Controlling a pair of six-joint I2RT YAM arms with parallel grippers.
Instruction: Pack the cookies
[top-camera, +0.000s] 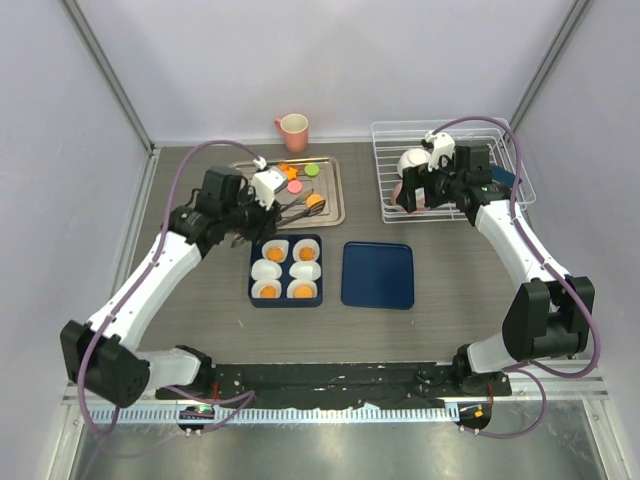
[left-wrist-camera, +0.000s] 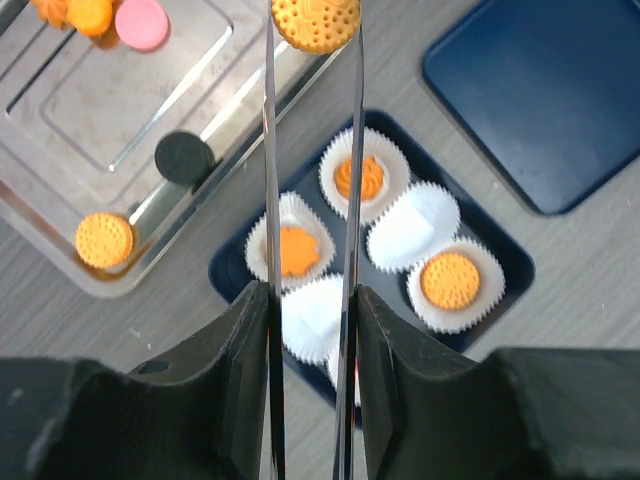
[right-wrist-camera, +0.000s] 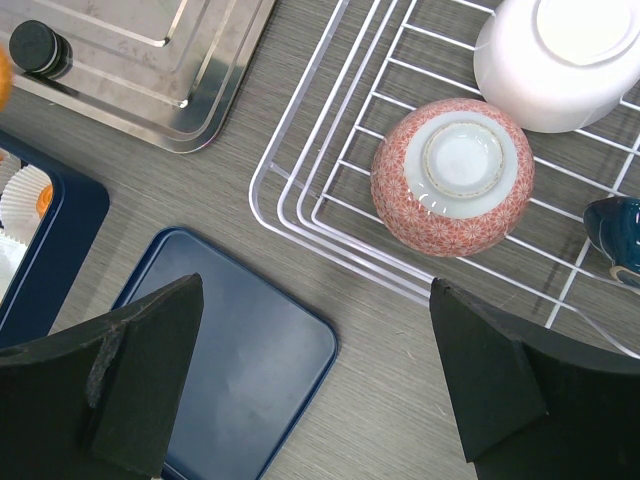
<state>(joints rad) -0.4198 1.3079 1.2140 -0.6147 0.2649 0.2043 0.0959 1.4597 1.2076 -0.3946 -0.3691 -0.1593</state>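
Table (top-camera: 200, 330) carries a wire rack (top-camera: 510, 135), steel tray (top-camera: 335, 195), blue box (left-wrist-camera: 228, 272) of white cups (left-wrist-camera: 413, 225) and a separate lid (top-camera: 378, 274). Right hand (right-wrist-camera: 315, 290) hangs over the rack, jaws wide, holding nothing. Left hand (left-wrist-camera: 310, 300) is clamped on tongs (left-wrist-camera: 270, 180), which pinch one orange cookie (left-wrist-camera: 315, 22) over the tray's edge. Other cookies (left-wrist-camera: 104, 240) lie on the tray; several sit in cups.

Table (top-camera: 200, 320) bears tray (top-camera: 338, 190), box (top-camera: 286, 303), lid (top-camera: 378, 275), rack (top-camera: 400, 135), mug (top-camera: 293, 127).

The top camera is looking down over the whole tabletop (top-camera: 450, 330) from behind; both wrist cameras are looking down closely, sharing the blue tray (right-wrist-camera: 240, 370).
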